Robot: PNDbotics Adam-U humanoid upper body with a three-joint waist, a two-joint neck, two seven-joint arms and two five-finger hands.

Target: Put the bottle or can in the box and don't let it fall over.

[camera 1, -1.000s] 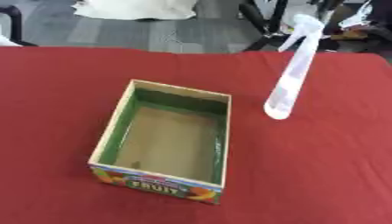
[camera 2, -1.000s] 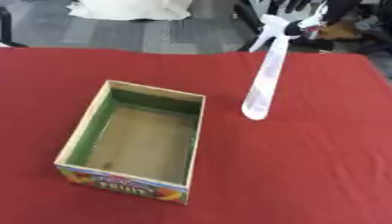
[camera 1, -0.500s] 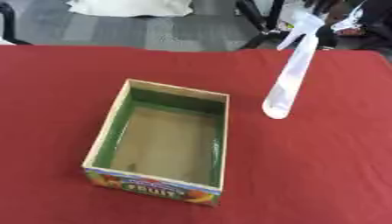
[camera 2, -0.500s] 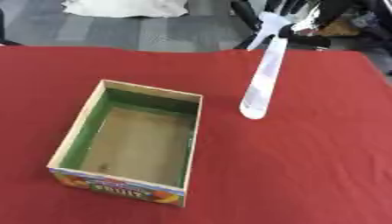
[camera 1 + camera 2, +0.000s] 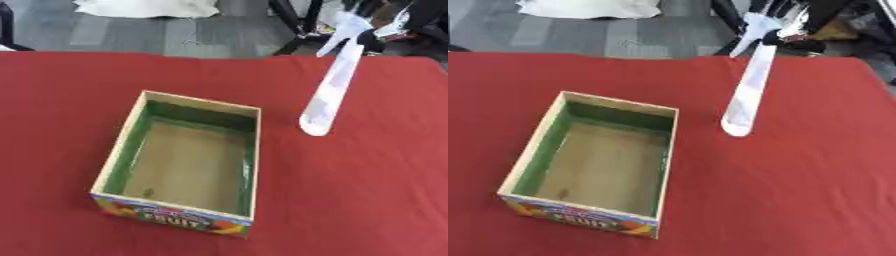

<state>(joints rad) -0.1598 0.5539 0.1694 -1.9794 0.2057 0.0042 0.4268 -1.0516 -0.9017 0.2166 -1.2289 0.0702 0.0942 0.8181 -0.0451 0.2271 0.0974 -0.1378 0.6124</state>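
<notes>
A tall white bottle (image 5: 329,92) leans over the red table, its top up and to the right and its base just right of the box's far right corner. My right hand (image 5: 781,19), black and white, comes in from the upper right and is curled round the bottle's top. The open cardboard box (image 5: 116,159) has green inner walls, a brown floor and a fruit print on its near side; nothing is in it. I cannot tell whether the bottle's base touches the cloth. My left hand shows in neither view.
The red tablecloth (image 5: 367,200) spreads wide to the right of and in front of the box. Beyond the table's far edge are a grey floor, a white cloth (image 5: 149,7) and dark chair legs (image 5: 293,22).
The whole picture has shifted slightly, so the camera moved. The bottle and my right hand stay in about the same place beside the box.
</notes>
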